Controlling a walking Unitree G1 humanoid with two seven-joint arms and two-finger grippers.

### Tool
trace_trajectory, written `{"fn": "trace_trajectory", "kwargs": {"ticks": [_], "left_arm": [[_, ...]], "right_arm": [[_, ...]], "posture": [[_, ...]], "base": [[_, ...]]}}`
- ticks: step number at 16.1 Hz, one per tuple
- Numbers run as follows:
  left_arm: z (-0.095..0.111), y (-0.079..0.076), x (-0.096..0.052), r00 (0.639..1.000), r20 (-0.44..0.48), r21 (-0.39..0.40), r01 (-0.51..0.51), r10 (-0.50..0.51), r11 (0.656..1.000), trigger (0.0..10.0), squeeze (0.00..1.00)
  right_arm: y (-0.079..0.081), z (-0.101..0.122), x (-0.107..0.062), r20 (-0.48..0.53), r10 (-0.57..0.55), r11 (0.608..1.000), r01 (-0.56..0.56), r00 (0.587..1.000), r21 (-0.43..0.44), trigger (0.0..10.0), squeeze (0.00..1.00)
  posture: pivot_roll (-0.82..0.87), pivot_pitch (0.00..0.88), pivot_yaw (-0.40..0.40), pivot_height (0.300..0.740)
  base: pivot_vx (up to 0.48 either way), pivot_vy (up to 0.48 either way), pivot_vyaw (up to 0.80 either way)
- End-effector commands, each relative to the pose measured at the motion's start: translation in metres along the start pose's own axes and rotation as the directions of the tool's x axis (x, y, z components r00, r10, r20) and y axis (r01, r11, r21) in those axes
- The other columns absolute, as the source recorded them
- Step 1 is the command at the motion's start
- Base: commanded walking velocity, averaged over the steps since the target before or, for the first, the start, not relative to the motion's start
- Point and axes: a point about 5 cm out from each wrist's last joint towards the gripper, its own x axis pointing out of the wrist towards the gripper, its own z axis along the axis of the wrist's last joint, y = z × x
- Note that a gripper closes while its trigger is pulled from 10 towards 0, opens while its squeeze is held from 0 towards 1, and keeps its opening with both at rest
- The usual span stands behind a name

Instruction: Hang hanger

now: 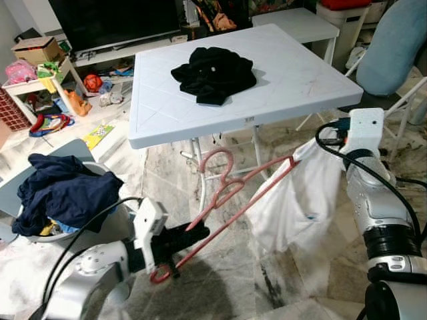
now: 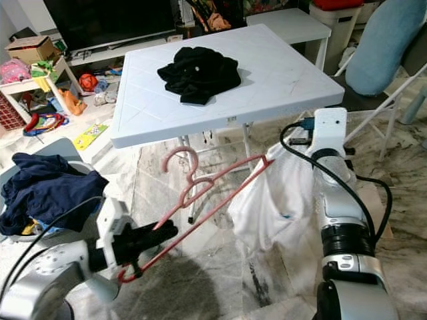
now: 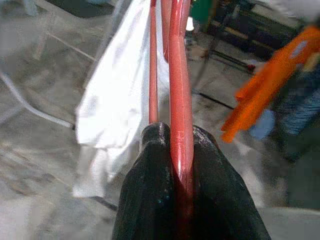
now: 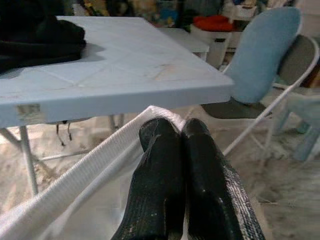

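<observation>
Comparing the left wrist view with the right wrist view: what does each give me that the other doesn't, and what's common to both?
Left wrist view alone: the left gripper shut on the red hanger, and something orange blurred behind.

Right wrist view alone: the right gripper shut on a white hem, the white table with a black garment on it, and a blue-backed chair.

Both: the white garment and marble floor.

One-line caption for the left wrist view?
Left gripper shut on pink hanger, white garment draped at its far end.
</observation>
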Motion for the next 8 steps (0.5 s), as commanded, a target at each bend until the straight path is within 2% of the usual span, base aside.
{"fn": "trace_trajectory", "kwargs": {"ticks": [1, 3, 4, 5, 6, 7, 8], "left_arm": [[0.001, 0.001, -0.015, 1.0, -0.014, -0.031, -0.002, 0.002, 1.0, 0.0, 0.0], [-0.003, 0.001, -0.015, 0.999, -0.052, -0.04, 0.003, -0.005, 0.999, 0.0, 0.0], [-0.004, 0.003, -0.013, 0.998, -0.065, -0.022, -0.014, 0.012, 1.0, 0.0, 0.0], [-0.003, 0.004, -0.011, 0.998, -0.057, -0.031, -0.014, 0.012, 0.999, 0.0, 0.0], [-0.003, 0.004, -0.011, 0.998, -0.057, -0.034, -0.012, 0.01, 0.999, 0.0, 0.0], [-0.004, 0.0, -0.009, 0.996, -0.089, -0.029, 0.027, -0.03, 0.999, 0.0, 0.0], [-0.004, -0.002, -0.008, 0.994, -0.101, -0.033, 0.04, -0.043, 0.999, 0.0, 0.0]], "right_arm": [[-0.015, 0.021, 0.004, 0.085, -0.09, 0.995, 0.085, 0.992, 0.054, 0.0, 0.0], [-0.004, 0.031, 0.005, 0.143, -0.041, 0.996, 0.029, 0.989, 0.086, 0.0, 0.0], [0.01, 0.036, 0.005, 0.165, 0.057, 0.976, -0.09, 0.985, 0.198, 0.0, 0.0], [0.024, 0.04, 0.003, 0.191, 0.158, 0.958, -0.198, 0.969, 0.208, 0.0, 0.0], [0.031, 0.042, 0.001, 0.204, 0.207, 0.947, -0.248, 0.957, 0.203, 0.0, 0.0], [0.042, 0.045, -0.004, 0.244, 0.274, 0.934, -0.317, 0.93, 0.163, 0.0, 0.0], [0.044, 0.046, -0.005, 0.255, 0.284, 0.926, -0.334, 0.924, 0.179, 0.0, 0.0]], "posture": [[-0.18, 0.0, 0.103, 0.74], [-0.18, 0.0, 0.104, 0.74], [-0.18, 0.0, 0.104, 0.74], [-0.18, 0.0, 0.105, 0.74], [-0.18, 0.0, 0.105, 0.74], [-0.18, 0.0, 0.106, 0.74], [-0.18, 0.0, 0.105, 0.74]], "base": [[0.0, 0.0, 0.0], [0.0, 0.0, 0.0], [0.0, 0.0, 0.0], [0.0, 0.0, 0.0], [0.0, 0.0, 0.0], [0.0, 0.0, 0.0], [0.0, 0.0, 0.0]]}}
